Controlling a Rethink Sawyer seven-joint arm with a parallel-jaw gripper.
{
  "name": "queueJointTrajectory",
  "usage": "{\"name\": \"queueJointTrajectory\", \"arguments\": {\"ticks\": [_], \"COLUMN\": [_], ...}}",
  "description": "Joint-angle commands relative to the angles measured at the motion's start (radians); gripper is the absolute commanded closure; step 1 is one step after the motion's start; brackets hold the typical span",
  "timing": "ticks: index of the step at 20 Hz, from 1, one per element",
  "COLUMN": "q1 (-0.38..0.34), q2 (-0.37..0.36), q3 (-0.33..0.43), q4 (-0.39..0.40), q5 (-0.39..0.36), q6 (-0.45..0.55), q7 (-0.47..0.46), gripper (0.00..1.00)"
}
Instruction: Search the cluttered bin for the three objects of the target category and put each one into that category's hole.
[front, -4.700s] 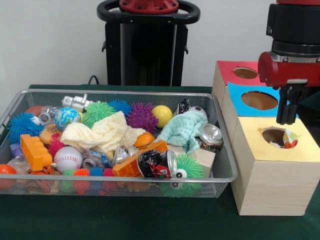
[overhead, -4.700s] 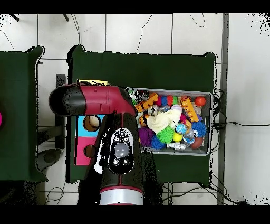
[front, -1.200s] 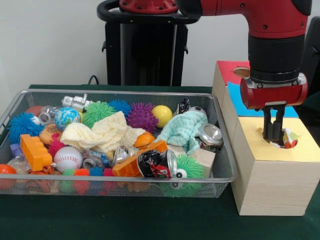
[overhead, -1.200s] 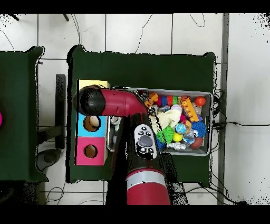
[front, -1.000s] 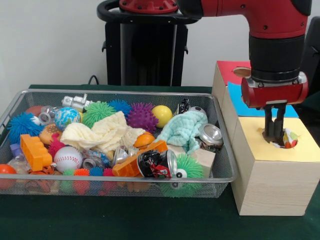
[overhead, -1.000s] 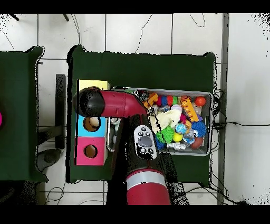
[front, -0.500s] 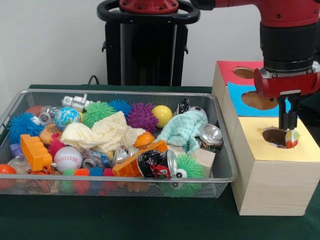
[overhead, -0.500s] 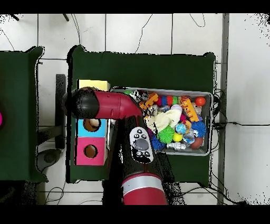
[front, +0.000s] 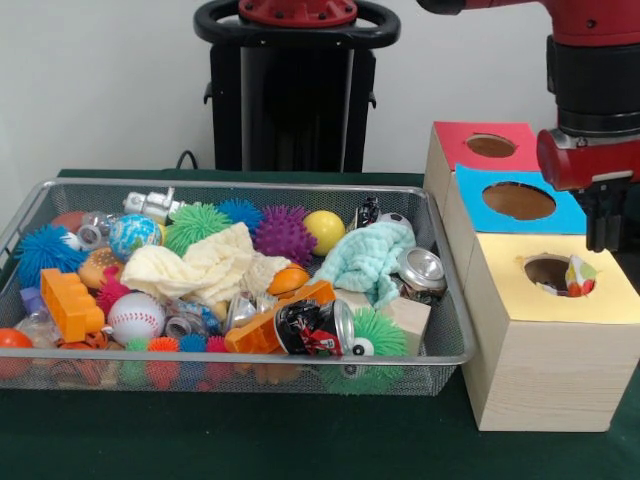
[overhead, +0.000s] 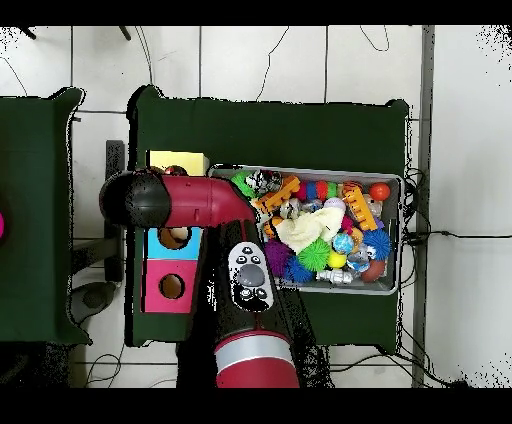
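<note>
Our gripper (front: 605, 245) hangs just above the yellow-topped box (front: 545, 345) at the table's right end, beside its hole (front: 548, 271); the claw is closed. A confetti cloth piece (front: 577, 277) sits lodged at the hole's rim, probably caught on the edge rather than dropped through. Open room lies above the boxes. The wire bin (front: 30, 215) fills the table's left and middle, its cream cloth (front: 205, 265) and mint-green cloth (front: 370, 258) atop the clutter.
</note>
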Motion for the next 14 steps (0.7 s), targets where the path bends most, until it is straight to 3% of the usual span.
{"name": "queueJointTrajectory", "arguments": {"ticks": [1, 14], "q1": [0.002, 0.038], "q2": [0.027, -0.005], "q3": [0.006, -0.078], "q4": [0.032, 0.024], "q5": [0.003, -0.045], "q6": [0.019, 0.065], "q7": [0.166, 0.140], "gripper": [1.00, 1.00]}}
